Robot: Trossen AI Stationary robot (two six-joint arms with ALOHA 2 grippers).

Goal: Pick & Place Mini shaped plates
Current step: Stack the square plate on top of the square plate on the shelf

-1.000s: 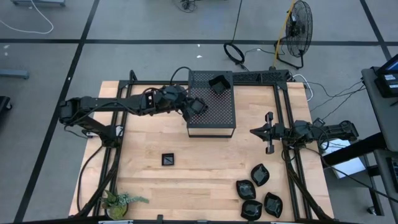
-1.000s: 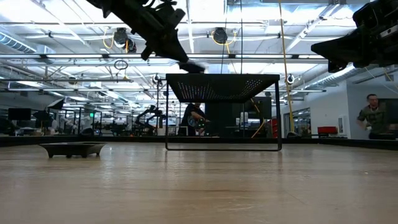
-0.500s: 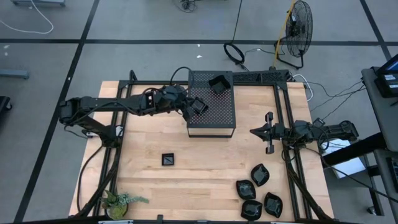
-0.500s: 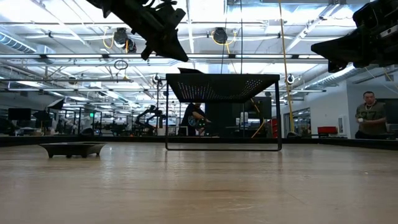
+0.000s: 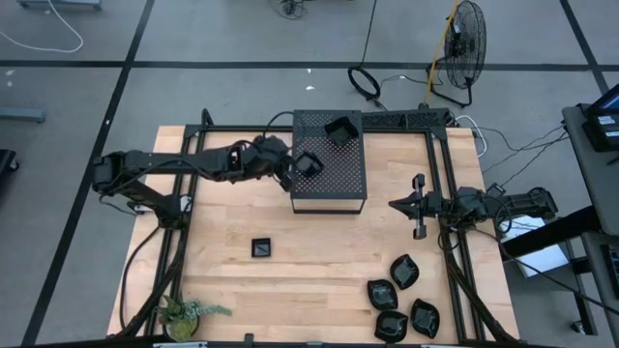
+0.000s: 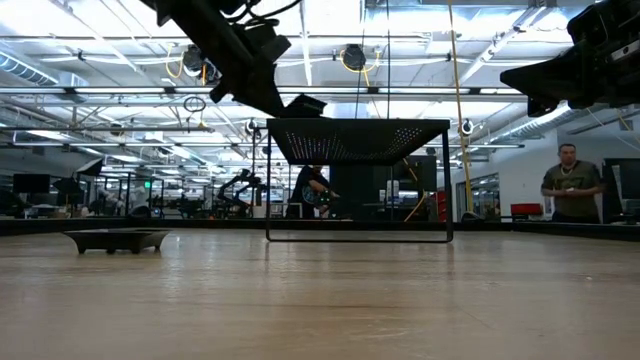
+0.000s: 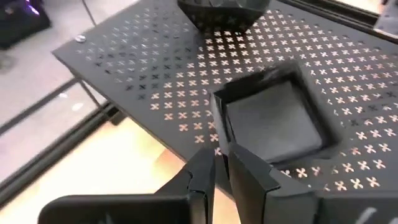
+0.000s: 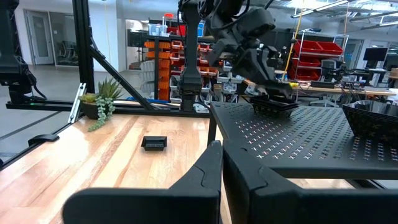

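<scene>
A small square black plate (image 7: 273, 118) lies on the top of the black perforated box (image 5: 329, 179), near the box's left edge (image 5: 308, 163). My left gripper (image 7: 222, 158) slants down at that edge (image 5: 293, 170); its fingertips stand a narrow gap apart at the plate's near rim, with the rim between them. A second plate (image 5: 339, 130) sits at the far side of the box top. One square plate (image 5: 261, 248) rests on the table, and several leaf-shaped ones (image 5: 398, 295) lie at the near right. My right gripper (image 5: 395, 204) waits shut to the right of the box. My left gripper has its fingertips (image 7: 245, 163) right at the square plate's near rim (image 7: 222, 127), slanting down from the table's left. Whether they touch the rim I cannot tell. The plate lies on the box top.
A small green plant (image 5: 184, 314) stands at the table's near left corner. Black frame rails (image 5: 440, 174) run along both sides of the table. Bare wood lies between the box and the near plates. A person (image 6: 570, 190) stands in the room beyond.
My left gripper has tipped its fingers further down at the box's left edge. The square plate has stayed at that edge of the box top.
</scene>
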